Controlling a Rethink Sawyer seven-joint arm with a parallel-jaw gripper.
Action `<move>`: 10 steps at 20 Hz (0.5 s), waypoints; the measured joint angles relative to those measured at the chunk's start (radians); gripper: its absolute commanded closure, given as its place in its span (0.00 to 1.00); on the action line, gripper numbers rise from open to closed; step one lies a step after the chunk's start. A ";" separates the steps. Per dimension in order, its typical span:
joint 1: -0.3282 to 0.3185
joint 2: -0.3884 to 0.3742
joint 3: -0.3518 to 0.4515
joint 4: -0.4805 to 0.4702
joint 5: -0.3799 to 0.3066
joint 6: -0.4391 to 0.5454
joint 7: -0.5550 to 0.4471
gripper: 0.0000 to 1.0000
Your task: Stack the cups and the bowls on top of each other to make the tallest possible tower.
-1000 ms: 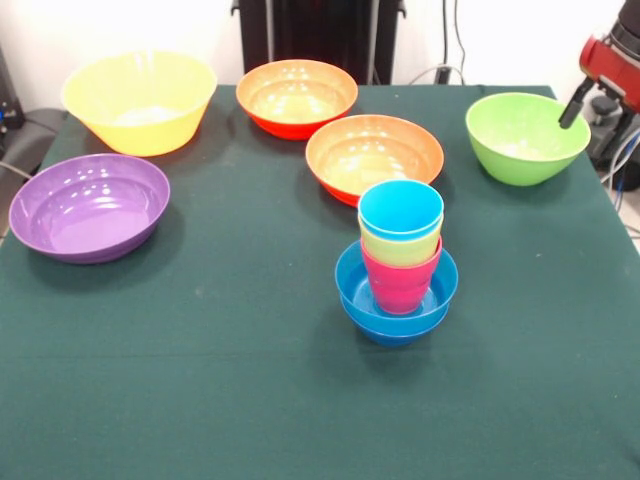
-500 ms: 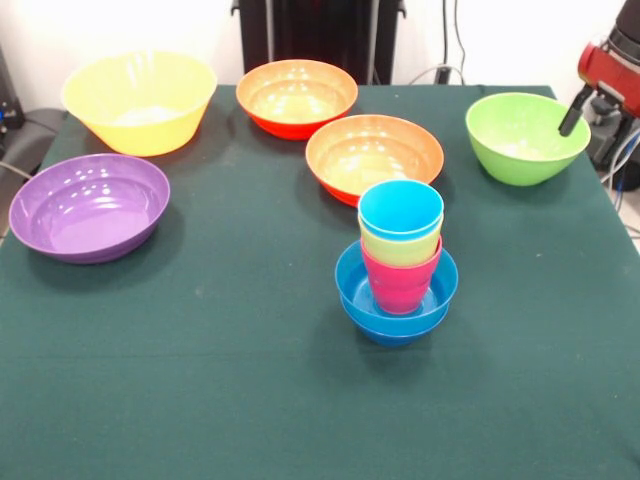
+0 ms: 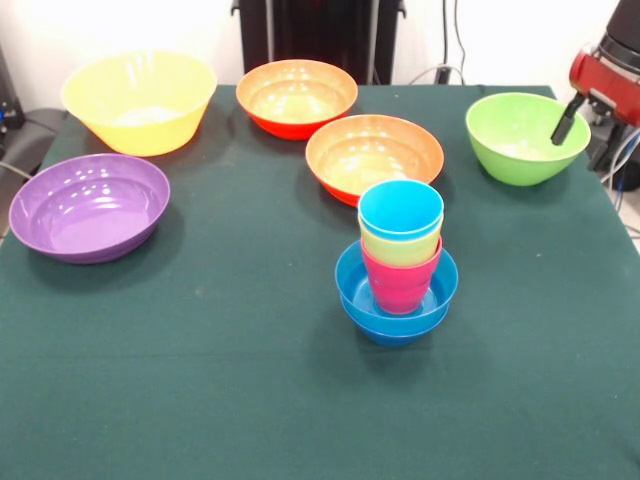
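The tower stands at the table's middle: two nested small blue bowls point(image 3: 396, 305) hold a red-pink cup point(image 3: 400, 285), with a yellow cup point(image 3: 398, 247) in it and a light blue cup point(image 3: 400, 210) on top. The lime green bowl point(image 3: 520, 140) sits at the back right. My gripper point(image 3: 562, 128) hangs at the right edge, its black tip just over the green bowl's right rim; only part of it shows. Two orange bowls point(image 3: 296, 95) point(image 3: 373, 152), the large yellow bowl point(image 3: 140, 100) and the purple bowl point(image 3: 88, 205) stand apart on the dark green cloth.
The robot's black pedestal point(image 3: 320, 30) stands behind the table's far edge. Cables and dark equipment point(image 3: 615, 140) sit off the table's right side. The table's right edge runs close to the green bowl.
My gripper has shifted slightly left and down, towards the green bowl's right rim. The tower and the bowls have not moved.
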 measured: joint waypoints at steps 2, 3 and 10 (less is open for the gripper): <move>0.000 0.001 0.000 0.004 0.002 0.000 0.000 0.00; 0.000 0.001 0.000 0.006 0.002 0.000 0.000 0.00; 0.000 0.001 0.005 0.021 0.011 0.000 0.000 0.00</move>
